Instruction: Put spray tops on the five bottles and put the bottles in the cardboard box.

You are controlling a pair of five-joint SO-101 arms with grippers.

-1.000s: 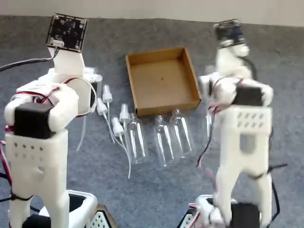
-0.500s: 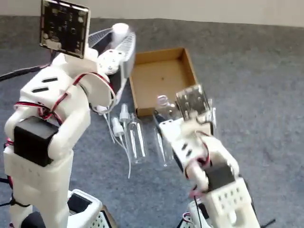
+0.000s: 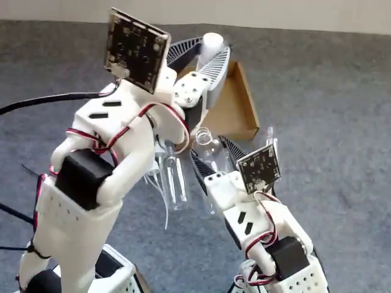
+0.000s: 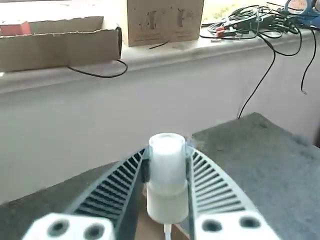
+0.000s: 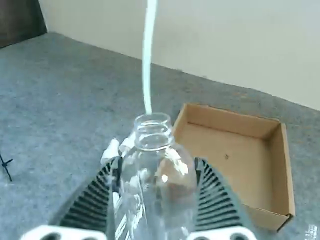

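My left gripper is raised above the cardboard box and is shut on a white spray top. In the left wrist view the spray top stands upright between the ribbed fingers. Its thin tube hangs down to just above the mouth of a clear bottle. My right gripper is shut on that bottle and holds it upright. From above, the bottle sits below the spray top, beside the box's near edge.
Another clear bottle lies on the grey carpet between the two arms. Loose white spray tops lie beside it. The open box has nothing in it. The left arm's body hides much of the table's left half.
The left arm lifted a spray top from the carpet up over the box. The right arm swung in from the right with a bottle and brought it under the hanging tube.
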